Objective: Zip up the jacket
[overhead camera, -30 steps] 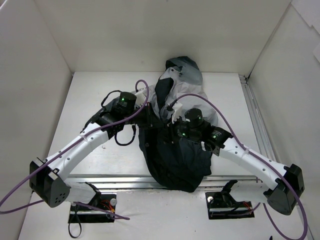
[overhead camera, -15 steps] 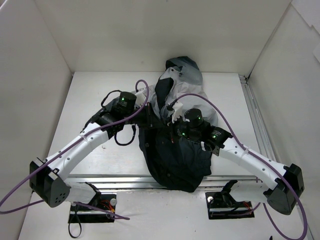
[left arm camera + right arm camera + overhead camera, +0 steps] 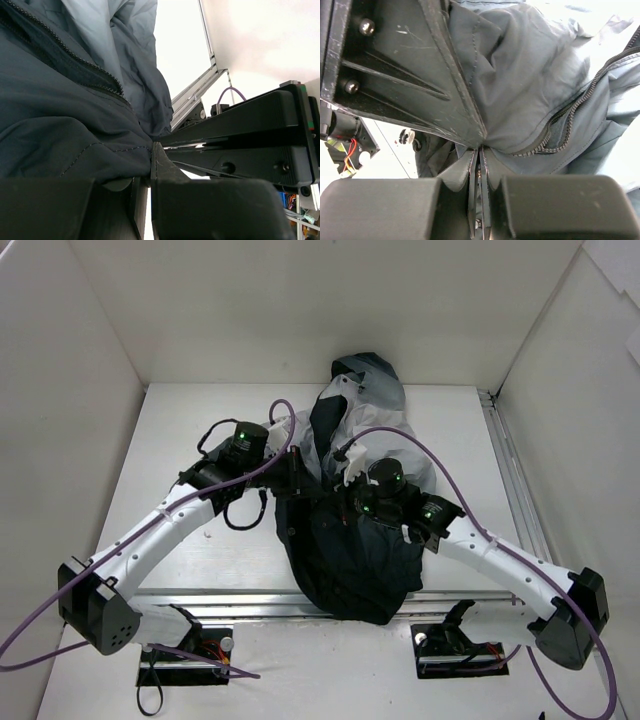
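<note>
1. The jacket lies bunched in the middle of the tabletop, pale hood toward the far wall, dark hem drooping over the near edge; its front is not yet closed, for the zipper gapes with its teeth apart in my right wrist view.
2. I judge it light, thin and very soft; the cloth creases wherever it is touched and looks smooth enough to slide out of a weak pinch; it will not hold a shape, so one side must be kept taut while the other works.
3. The places to take hold, as I judge, are the dark edge beside the teeth low down by the hem, to anchor it, and the slider's pull, to draw it toward the hood; a grip on loose cloth away from the zipper would only drag folds.
4. My left hand sits at the left side of the jacket front; its fingers are pressed nearly together, with a fold of dark cloth nipped between them.
5. My right hand is just right of it, over the dark lower front; its fingers are closed to a hairline gap, thin dark cloth gathered into it just beside the zipper; whether the pull itself is in the pinch I cannot tell.
</note>
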Controlling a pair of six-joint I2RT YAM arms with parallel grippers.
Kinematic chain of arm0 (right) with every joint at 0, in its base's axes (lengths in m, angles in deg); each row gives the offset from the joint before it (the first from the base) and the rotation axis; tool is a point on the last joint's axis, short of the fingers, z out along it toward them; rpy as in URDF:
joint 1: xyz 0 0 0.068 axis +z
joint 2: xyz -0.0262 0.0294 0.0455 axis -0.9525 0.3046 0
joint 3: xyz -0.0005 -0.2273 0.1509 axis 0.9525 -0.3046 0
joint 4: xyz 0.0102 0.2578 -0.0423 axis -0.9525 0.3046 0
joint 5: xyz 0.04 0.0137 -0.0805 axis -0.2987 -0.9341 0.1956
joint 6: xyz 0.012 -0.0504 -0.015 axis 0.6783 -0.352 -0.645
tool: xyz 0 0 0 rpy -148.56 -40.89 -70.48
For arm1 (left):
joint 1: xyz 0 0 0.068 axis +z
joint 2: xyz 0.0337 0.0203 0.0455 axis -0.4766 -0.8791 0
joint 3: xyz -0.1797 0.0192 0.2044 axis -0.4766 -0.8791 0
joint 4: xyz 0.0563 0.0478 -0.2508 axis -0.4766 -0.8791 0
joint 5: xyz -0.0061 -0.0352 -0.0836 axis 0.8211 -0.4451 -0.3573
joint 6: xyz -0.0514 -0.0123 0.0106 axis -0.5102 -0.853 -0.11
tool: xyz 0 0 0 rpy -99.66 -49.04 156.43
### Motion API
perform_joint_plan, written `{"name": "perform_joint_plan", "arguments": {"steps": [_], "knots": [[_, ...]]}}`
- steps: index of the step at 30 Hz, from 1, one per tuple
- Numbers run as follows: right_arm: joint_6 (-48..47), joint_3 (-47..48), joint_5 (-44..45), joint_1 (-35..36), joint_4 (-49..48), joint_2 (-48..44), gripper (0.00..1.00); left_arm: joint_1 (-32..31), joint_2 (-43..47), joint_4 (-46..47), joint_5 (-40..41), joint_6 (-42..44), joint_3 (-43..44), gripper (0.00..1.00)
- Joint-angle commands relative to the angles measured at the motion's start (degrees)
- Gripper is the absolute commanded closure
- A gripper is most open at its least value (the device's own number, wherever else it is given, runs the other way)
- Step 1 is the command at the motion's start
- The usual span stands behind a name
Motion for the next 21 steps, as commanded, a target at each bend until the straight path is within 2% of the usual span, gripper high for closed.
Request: {"name": "perform_joint_plan", "arguments": {"steps": [1,13,21], "knots": [[-1.0,0.5,4.6,0.1,-3.6,-2.6,1.00,1.0,2.5,-1.2,-2.4,1.6,2.1,1.00],[-0.9,-0.9,9.3,-0.3,-2.7,-2.6,1.00,2.2,2.5,-3.9,-6.6,3.4,2.0,1.00],[-1.4,0.9,8.7,-0.8,-2.7,-0.3,1.00,2.2,2.6,-5.0,-9.8,4.8,1.3,1.00]]}}
